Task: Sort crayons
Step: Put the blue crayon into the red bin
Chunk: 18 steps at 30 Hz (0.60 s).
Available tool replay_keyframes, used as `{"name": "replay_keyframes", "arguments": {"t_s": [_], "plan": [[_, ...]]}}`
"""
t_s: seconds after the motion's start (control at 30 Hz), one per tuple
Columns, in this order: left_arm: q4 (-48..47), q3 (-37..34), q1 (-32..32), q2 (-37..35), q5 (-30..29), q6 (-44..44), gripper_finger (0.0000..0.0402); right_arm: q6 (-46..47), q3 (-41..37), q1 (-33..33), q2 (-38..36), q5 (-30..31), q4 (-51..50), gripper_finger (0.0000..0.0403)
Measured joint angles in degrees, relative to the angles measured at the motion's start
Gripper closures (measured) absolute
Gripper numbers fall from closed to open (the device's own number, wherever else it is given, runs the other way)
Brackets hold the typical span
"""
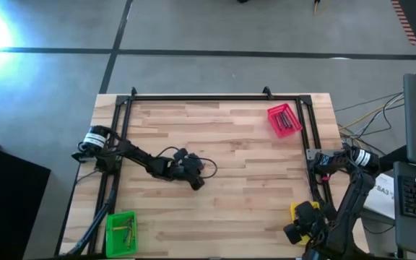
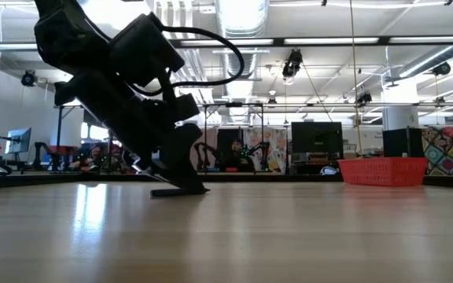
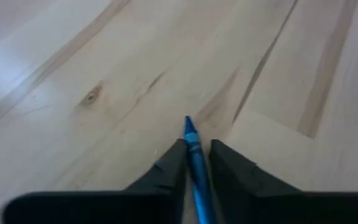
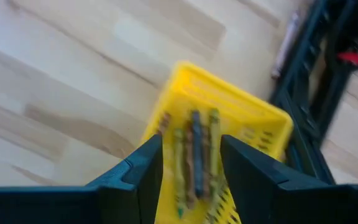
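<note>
My left gripper (image 1: 197, 182) is out at the middle of the table, slanting down, closing on a blue crayon (image 3: 193, 158) whose pointed tip sticks out ahead of the fingers. In the low view its fingertips (image 2: 179, 189) are down at the wood. My right gripper (image 4: 191, 155) hangs open over the yellow tray (image 4: 247, 118) at the table's near right corner, with nothing between its fingers. In that tray lie several crayons (image 4: 194, 155): yellowish, brown, blue and olive. My left gripper has the blue crayon's shaft (image 3: 197, 177) between its two fingers, not yet pinched. The fingers slant down from the table's left, and the crayon lies along them. Its tip (image 3: 188, 124) points ahead, low at the wood; whether it is lifted clear I cannot tell.
A red tray (image 1: 284, 120) with crayons sits at the far right, and a green tray (image 1: 120, 232) with crayons at the near left corner. A black rail frame (image 1: 215, 97) borders the tabletop. Bare wood lies around the left gripper.
</note>
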Motion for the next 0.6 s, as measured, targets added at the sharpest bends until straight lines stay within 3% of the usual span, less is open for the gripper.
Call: {"name": "replay_keyframes", "arguments": {"t_s": [0.13, 0.37, 0.43, 0.6], "plan": [[-0.1, -0.1, 0.0, -1.0, 0.9, 2.3, 0.0393, -2.2, 0.0, -1.1, 0.5, 11.0, 0.4, 0.0248], [3.6, -0.6, -2.9, -5.0, 2.6, 8.9, 0.0390, -16.2, -0.5, -4.5, 3.7, 46.1, 4.8, 0.0242], [6.3, -0.4, -4.3, -7.0, 3.3, 10.9, 0.0396, -19.3, -0.6, -6.4, 4.4, 49.7, 5.5, 0.0238], [7.8, -0.4, -8.6, -11.8, 3.3, 15.2, 0.0399, -23.9, -0.6, -11.6, 4.7, 48.3, 7.6, 0.0229]]}}
